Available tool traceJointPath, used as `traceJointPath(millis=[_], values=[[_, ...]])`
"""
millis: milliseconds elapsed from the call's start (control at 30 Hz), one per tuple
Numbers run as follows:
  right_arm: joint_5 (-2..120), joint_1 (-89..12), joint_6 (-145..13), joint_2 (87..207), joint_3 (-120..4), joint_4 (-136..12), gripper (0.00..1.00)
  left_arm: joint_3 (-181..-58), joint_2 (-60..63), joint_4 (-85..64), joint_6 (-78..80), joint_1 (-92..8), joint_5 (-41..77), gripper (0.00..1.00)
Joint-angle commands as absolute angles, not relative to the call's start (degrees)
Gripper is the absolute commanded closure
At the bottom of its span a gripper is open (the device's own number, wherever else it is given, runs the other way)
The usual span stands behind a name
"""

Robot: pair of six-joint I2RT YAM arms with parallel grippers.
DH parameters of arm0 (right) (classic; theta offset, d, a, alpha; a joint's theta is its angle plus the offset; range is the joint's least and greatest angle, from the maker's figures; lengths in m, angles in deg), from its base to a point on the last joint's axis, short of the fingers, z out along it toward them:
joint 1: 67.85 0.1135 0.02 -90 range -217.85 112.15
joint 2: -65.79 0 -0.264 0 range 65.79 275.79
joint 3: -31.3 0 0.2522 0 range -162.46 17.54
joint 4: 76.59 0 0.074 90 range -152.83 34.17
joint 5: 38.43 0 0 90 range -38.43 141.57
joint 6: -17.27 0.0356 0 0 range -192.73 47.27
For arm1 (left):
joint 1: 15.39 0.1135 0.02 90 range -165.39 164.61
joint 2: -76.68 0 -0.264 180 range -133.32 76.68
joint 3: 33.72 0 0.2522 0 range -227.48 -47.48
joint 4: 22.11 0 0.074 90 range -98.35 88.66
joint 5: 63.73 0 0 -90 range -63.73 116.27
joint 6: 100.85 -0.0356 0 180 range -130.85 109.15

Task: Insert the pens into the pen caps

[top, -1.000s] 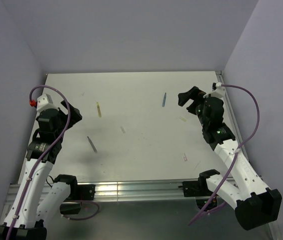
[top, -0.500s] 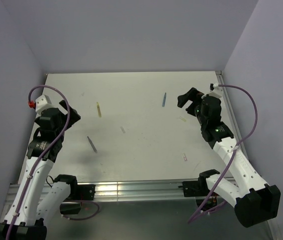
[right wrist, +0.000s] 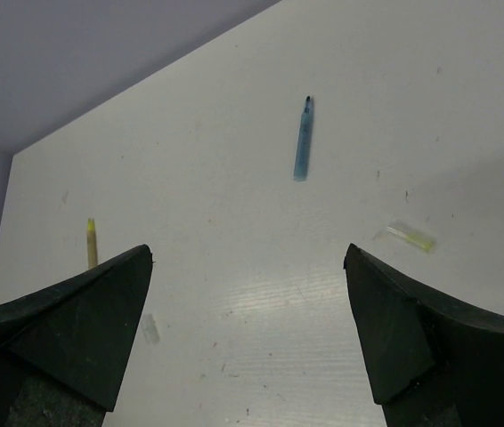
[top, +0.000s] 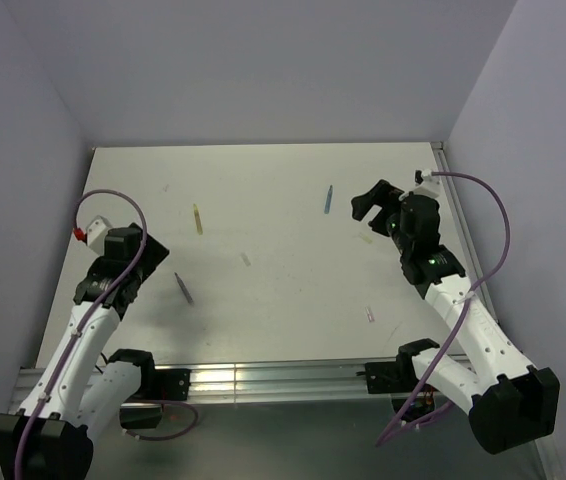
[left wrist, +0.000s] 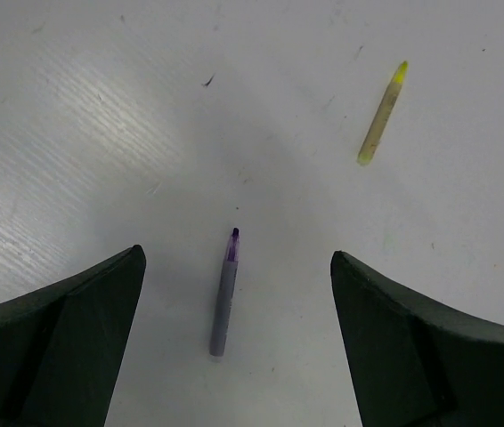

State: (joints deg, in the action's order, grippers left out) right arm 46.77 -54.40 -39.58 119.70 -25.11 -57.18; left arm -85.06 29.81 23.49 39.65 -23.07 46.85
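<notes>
White table (left wrist: 92, 98) — grey-purple pen (left wrist: 223, 298) under left end effector (left wrist: 236, 258) (jaws wide, empty)

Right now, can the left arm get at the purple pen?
Probably yes. The left gripper hangs open over the purple pen, which lies on the table framed between its jaws. Nothing covers or crowds it; the yellow pen lies well off.

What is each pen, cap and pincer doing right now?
Yellow pen: lying flat, no cap on.
Blue pen: lying flat, no cap on.
Purple pen: lying flat, no cap on.
Middle cap: lying loose, no pen inside.
Yellowish cap: lying loose, no pen inside.
Front cap: lying loose, no pen inside.
Left pincer: open, holding nothing.
Right pincer: open, holding nothing.
</notes>
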Motion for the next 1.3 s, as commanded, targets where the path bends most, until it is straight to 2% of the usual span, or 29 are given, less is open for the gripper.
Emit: traceJointPath(millis=[0,167,367,600,1267], values=[[48.84,-54.75,-39.77,120.1,-24.3,-59.4,0.04,-84.13,29.05,21.1,42.76,-22.86,45.87,0.09],[49.9,-54.75,-39.51,120.28,-23.59,-60.02,0.04,-82.55,25.79,19.87,42.68,-23.12,44.64,0.11],[51.3,-54.75,-39.51,120.89,-23.94,-60.19,0.05,-81.32,20.96,18.11,44.17,-26.01,45.15,0.26],[53.32,-54.75,-39.77,121.69,-23.86,-60.28,0.06,-81.84,12.71,17.67,47.25,-32.52,49.29,0.28],[54.91,-54.75,-39.51,123.44,-24.38,-60.9,0.07,-84.04,0.14,15.04,48.12,-35.42,51.75,0.44]])
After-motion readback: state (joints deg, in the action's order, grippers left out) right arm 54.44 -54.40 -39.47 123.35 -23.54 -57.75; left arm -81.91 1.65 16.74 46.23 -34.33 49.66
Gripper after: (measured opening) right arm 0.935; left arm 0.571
